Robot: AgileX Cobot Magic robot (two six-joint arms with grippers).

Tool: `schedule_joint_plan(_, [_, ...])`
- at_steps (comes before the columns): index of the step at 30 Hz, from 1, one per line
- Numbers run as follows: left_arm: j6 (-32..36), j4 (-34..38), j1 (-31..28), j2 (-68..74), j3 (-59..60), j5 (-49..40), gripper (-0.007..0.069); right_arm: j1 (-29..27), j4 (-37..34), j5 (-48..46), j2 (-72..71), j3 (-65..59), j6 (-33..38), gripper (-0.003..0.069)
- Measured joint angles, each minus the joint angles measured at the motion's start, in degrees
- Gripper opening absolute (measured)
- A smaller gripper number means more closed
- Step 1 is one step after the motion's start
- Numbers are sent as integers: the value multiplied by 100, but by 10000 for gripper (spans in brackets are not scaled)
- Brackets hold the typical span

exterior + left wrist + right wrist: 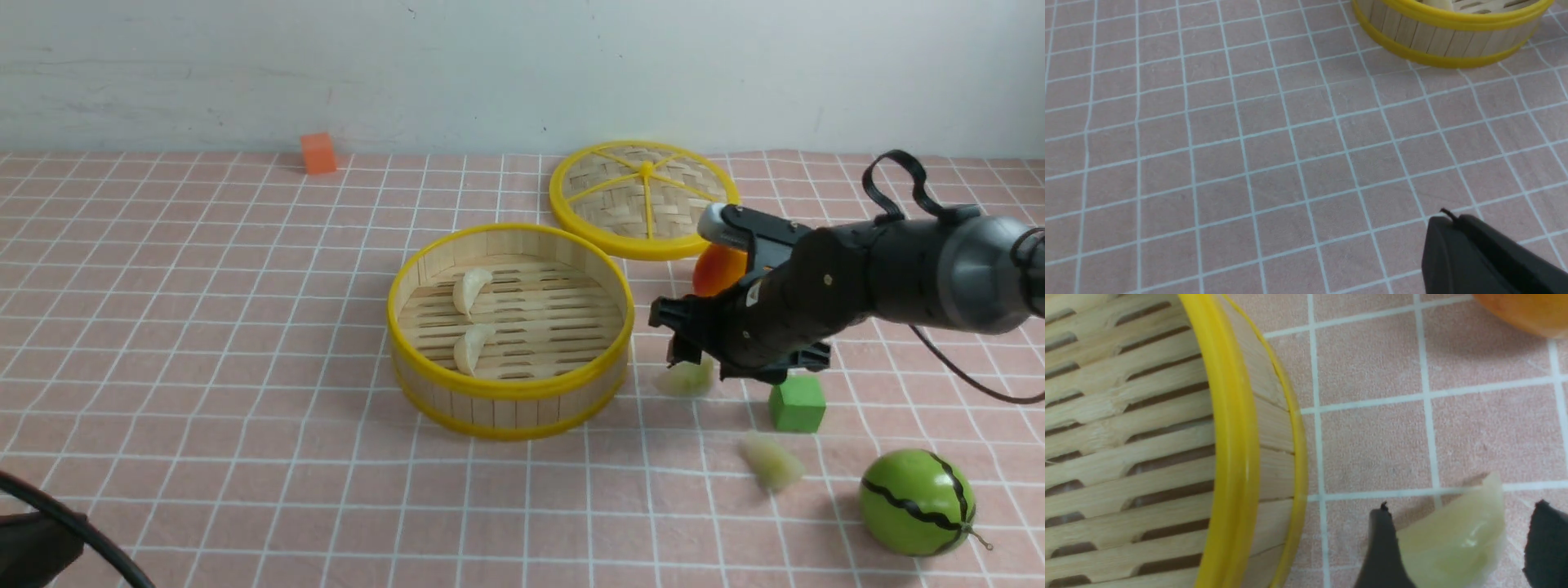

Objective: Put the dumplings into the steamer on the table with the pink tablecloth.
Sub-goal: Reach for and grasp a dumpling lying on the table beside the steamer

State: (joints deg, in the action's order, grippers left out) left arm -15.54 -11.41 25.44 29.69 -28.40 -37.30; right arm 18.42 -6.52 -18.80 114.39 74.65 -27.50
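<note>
Right gripper (1461, 510) straddles a dumpling (1453, 543) on the worktop (204, 327), centre right of the front view — jaws released, one finger touching it. Two dumplings (471, 290) lie inside the steamer (510, 390), mid-frame.

Two dumplings (472, 291) inside steamer (506, 406), two outside

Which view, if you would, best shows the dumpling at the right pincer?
The right wrist view: the dumpling sits large inside the right pincer. Front view: small, blurred. Left wrist view: absent.
</note>
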Motion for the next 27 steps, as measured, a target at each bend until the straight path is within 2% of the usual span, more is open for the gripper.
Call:
schedule_joint_plan(1, [-114, -6, 0, -55, 308, 494, -14, 11, -13, -19, 64, 6, 202, 388])
schedule_joint_plan(2, [-120, -6, 0, -62, 337, 609, -14, 11, -18, -19, 64, 12, 232, 388])
schedule_joint_plan(5, [-191, -12, 0, -62, 663, 1225, -14, 22, -18, -213, 63, 72, 820, 276])
schedule_joint_plan(6, [-191, -12, 0, -62, 672, 1243, -14, 22, -18, -213, 63, 72, 854, 269])
schedule_joint_plan(7, [-203, -6, 0, -62, 704, 1332, -14, 22, -18, -320, 59, 110, 1089, 218])
schedule_joint_plan(8, [-203, -6, 0, -62, 711, 1353, -14, 22, -24, -360, 59, 126, 1157, 206])
schedule_joint_plan(9, [-215, -6, 0, -67, 722, 1441, -14, 22, -24, -566, 46, 196, 1485, 139])
schedule_joint_plan(11, [-215, -6, 0, -90, 728, 1490, -14, 22, -24, -895, 38, 321, 1829, 70])
schedule_joint_plan(14, [-217, -6, 0, -104, 728, 1556, -14, 28, 3, -1723, 51, 588, 2069, 2])
schedule_joint_plan(17, [-217, -6, 0, -104, 728, 1577, -14, 28, 81, -2184, 79, 822, 2148, 14])
schedule_joint_plan(19, [-217, -6, 0, -104, 728, 1588, -14, 28, 131, -2243, 79, 1010, 2222, 58])
schedule_joint_plan(23, [-217, -11, 0, -104, 728, 1623, -14, 33, 148, -2053, 101, 1143, 2241, 202])
schedule_joint_plan(24, [-217, -11, 0, -104, 728, 1630, -14, 33, 148, -2037, 101, 1143, 2241, 211])
schedule_joint_plan(25, [-217, -11, 0, -104, 728, 1644, -14, 38, 148, -1882, 147, 1143, 2254, 276])
schedule_joint_plan(26, [-217, -11, 0, -104, 728, 1644, -14, 44, 148, -1862, 168, 1143, 2254, 283])
schedule_joint_plan(27, [-217, -12, 0, -104, 728, 1644, -14, 49, 148, -1635, 294, 1145, 2254, 339])
